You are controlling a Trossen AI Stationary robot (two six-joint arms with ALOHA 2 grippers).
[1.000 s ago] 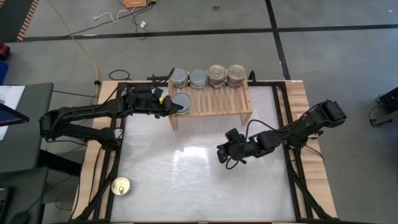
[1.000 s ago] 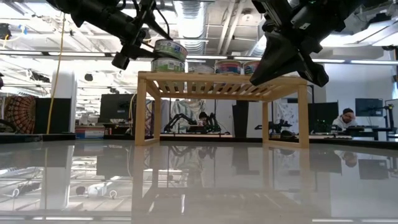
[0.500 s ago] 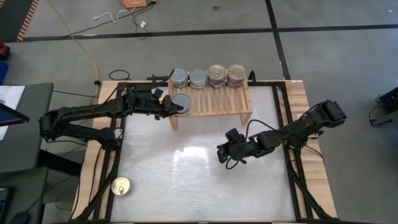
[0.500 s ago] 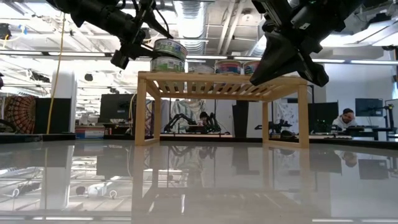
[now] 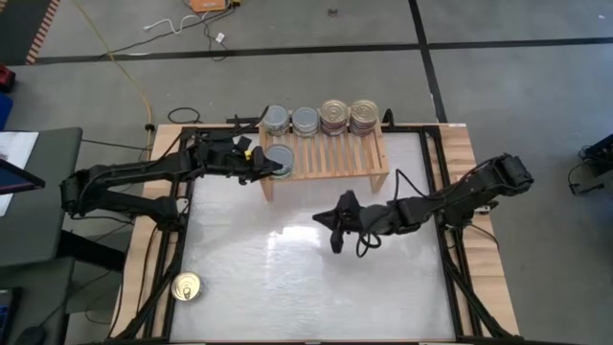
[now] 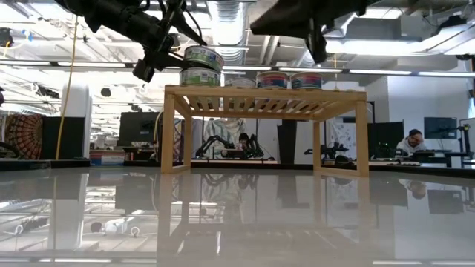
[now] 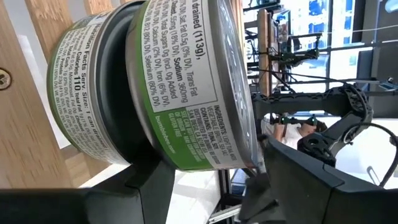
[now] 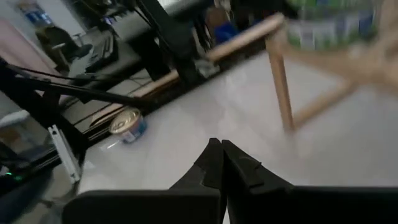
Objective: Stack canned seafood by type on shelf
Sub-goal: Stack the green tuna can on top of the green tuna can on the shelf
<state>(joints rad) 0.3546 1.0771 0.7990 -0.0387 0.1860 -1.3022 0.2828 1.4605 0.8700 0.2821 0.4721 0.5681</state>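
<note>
shelf [image 5: 326, 155]: light-wood rack with slatted top, standing at the far middle of the table [image 5: 287, 278].

tins on the shelf, back row, seen from above: two with plain silver tops [image 5: 290, 120] at the left half, two stacks with gold pull-tab lids [image 5: 349, 116] at the right half, side by side along the rear edge.

green-labelled stack [image 6: 201, 65]: two tins, one on the other, at the front left corner of the shelf; upper one has a silver top in the high view. the left wrist view shows both labels close up, the upper tin [image 7: 193, 87] against the lower tin [image 7: 87, 93].

left gripper [image 5: 262, 163]: at that front left corner, its fingers [image 7: 149, 186] set about the green-labelled stack, partly spread; whether they press the tin or stand just clear of it cannot be told from these views.

right gripper [image 5: 335, 233]: over the middle of the table, well apart from the shelf, nothing in it, fingers [image 8: 222, 163] pressed together. in the low view it hangs high, above shelf-top level.

loose tin [image 5: 187, 286]: gold pull-tab lid, alone near the front left corner of the table, well apart from the shelf; also seen in the right wrist view [image 8: 127, 124].
</note>
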